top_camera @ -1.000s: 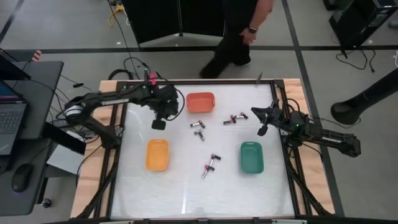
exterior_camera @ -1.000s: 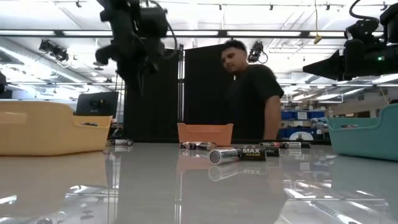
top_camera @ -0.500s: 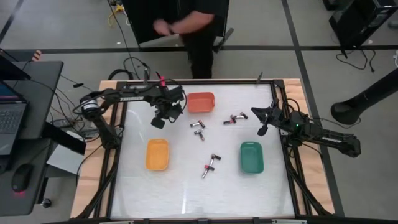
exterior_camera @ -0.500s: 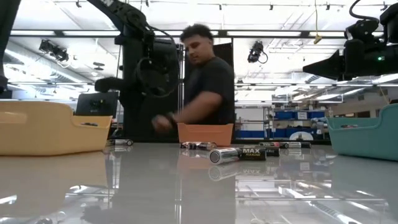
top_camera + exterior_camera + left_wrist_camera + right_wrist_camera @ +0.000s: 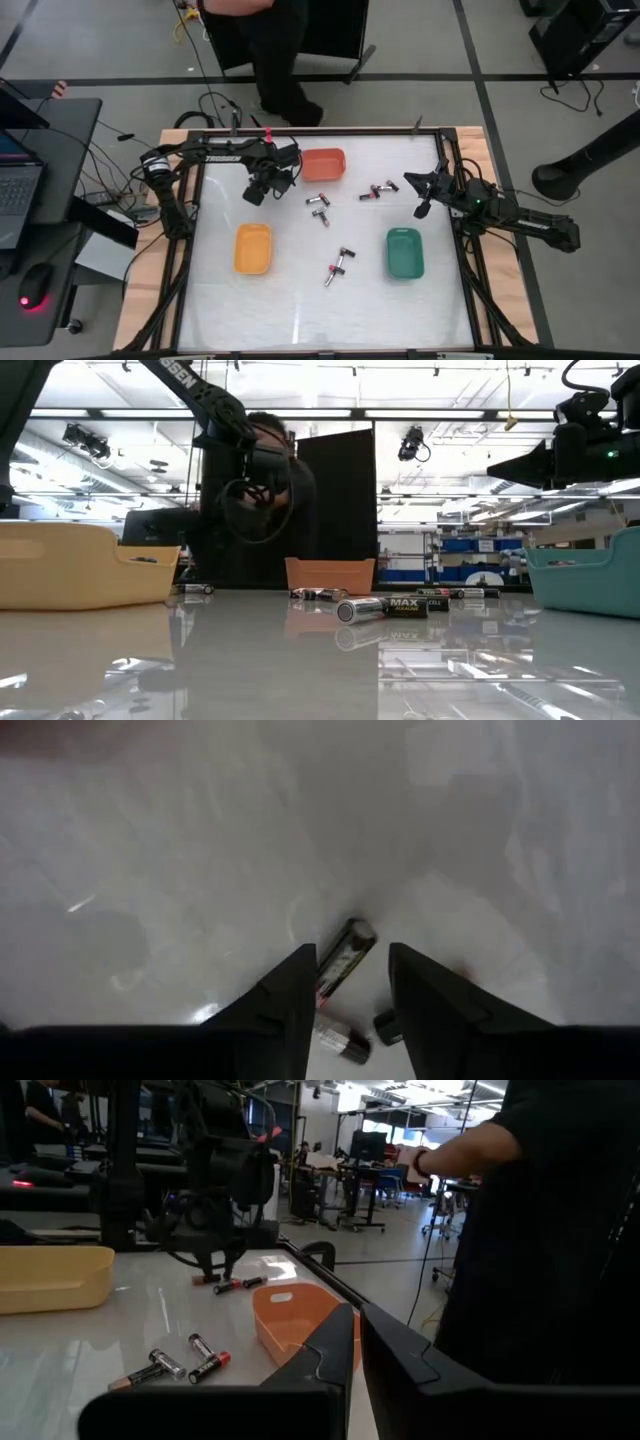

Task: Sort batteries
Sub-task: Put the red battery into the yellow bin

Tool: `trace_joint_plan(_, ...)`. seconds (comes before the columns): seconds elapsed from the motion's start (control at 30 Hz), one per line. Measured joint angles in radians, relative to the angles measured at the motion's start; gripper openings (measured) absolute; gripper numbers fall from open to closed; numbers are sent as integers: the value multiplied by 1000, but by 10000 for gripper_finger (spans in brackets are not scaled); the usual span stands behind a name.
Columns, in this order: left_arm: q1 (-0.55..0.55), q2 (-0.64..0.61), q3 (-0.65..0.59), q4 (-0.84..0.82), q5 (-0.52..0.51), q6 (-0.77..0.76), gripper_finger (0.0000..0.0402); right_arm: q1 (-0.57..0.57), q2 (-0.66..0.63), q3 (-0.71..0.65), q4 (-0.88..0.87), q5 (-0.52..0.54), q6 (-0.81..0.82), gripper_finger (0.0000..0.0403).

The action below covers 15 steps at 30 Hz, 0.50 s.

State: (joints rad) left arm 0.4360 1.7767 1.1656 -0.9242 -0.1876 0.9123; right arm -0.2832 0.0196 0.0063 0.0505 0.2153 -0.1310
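Note:
My left gripper (image 5: 258, 190) hangs open low over the table, just left of the orange tray (image 5: 322, 165). In the left wrist view one battery (image 5: 350, 942) lies on the white table between its fingertips, two more (image 5: 340, 1042) close by. I cannot tell whether the fingers touch it. Other batteries lie loose near the middle (image 5: 318, 200), (image 5: 378, 190) and toward the near side (image 5: 338, 265). The yellow tray (image 5: 252, 248) and green tray (image 5: 405, 252) rest on the table. My right gripper (image 5: 422, 200) hovers shut and empty by the right edge, above the green tray's far side.
A person (image 5: 280, 60) stands behind the table's far edge, beyond the orange tray. The wooden frame (image 5: 470, 200) borders the white surface. A desk with a laptop (image 5: 20, 190) stands off the left side. Bare table lies along the near edge (image 5: 320, 320).
My left gripper has come down toward the table beside the orange tray and drifted slightly toward it. The person behind the far edge has walked toward the left.

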Motion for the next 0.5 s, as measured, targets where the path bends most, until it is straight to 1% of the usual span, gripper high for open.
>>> trace_joint_plan(0.3, 24, 0, 0, 6, -11, 69, 137, 0, 0, 0, 0, 0, 0, 35)
trace_joint_plan(0.5, 30, 55, -1, 1, -11, 81, 137, 0, 0, 0, 0, 0, 0, 35)
